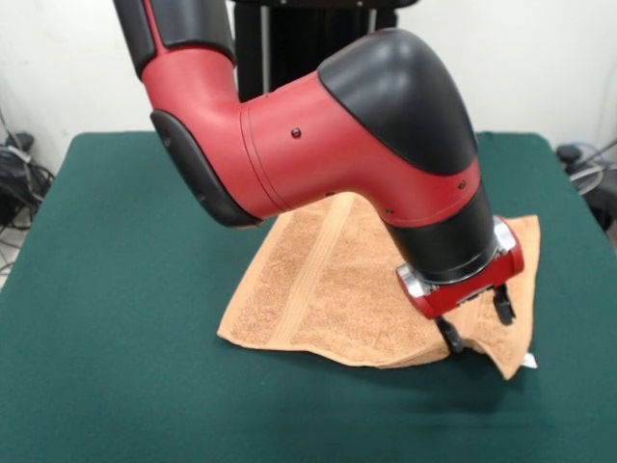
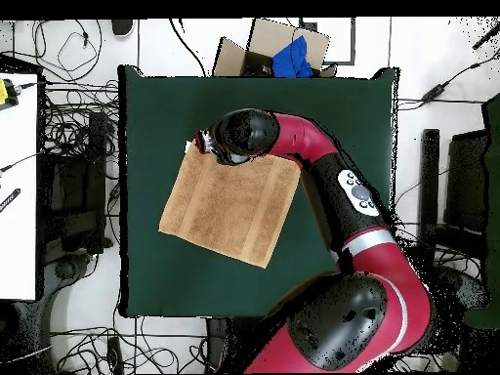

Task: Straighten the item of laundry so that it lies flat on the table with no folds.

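The orange-tan towel point(image 1: 328, 280) lies spread on the dark green table point(image 1: 116, 289), right of centre in the front view, with a woven band running across it. Its near right corner looks rumpled, with a small white tag point(image 1: 528, 361) at the tip. My gripper point(image 1: 477, 323) is open and points down over that corner, one fingertip point(image 1: 451, 340) at the towel's near edge. In the overhead view the towel point(image 2: 229, 205) lies as a tilted rectangle on the table point(image 2: 156, 107). There the gripper point(image 2: 205, 144) is at the towel's upper left corner, by the tag point(image 2: 189, 147).
My arm reaches across the towel's far part and hides it in the front view. Off the table, a cardboard box point(image 2: 244, 49) with a blue thing point(image 2: 293, 57) stands at the overhead view's top. Cables lie around the table and a white desk point(image 2: 18, 195) stands to the left.
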You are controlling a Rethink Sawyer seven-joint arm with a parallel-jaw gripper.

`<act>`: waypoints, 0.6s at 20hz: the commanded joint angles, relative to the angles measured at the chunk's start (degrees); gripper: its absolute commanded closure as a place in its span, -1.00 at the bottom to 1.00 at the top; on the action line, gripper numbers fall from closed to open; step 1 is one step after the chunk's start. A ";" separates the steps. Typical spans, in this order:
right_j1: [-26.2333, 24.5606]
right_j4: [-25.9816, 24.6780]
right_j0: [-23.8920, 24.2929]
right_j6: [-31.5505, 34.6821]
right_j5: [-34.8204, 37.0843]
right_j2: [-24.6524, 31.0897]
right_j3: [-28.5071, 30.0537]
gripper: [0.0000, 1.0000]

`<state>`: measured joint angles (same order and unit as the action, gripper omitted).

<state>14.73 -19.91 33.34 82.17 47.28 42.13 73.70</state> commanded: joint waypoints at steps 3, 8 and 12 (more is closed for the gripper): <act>1.12 1.53 -1.32 -3.36 6.28 0.05 -3.13 -1.00; 4.65 4.38 -1.23 -2.52 12.90 0.60 -4.22 -1.00; 8.87 7.43 -0.70 -1.93 22.53 0.74 -4.56 -1.00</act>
<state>18.37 -16.05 33.24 82.17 57.35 42.14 72.34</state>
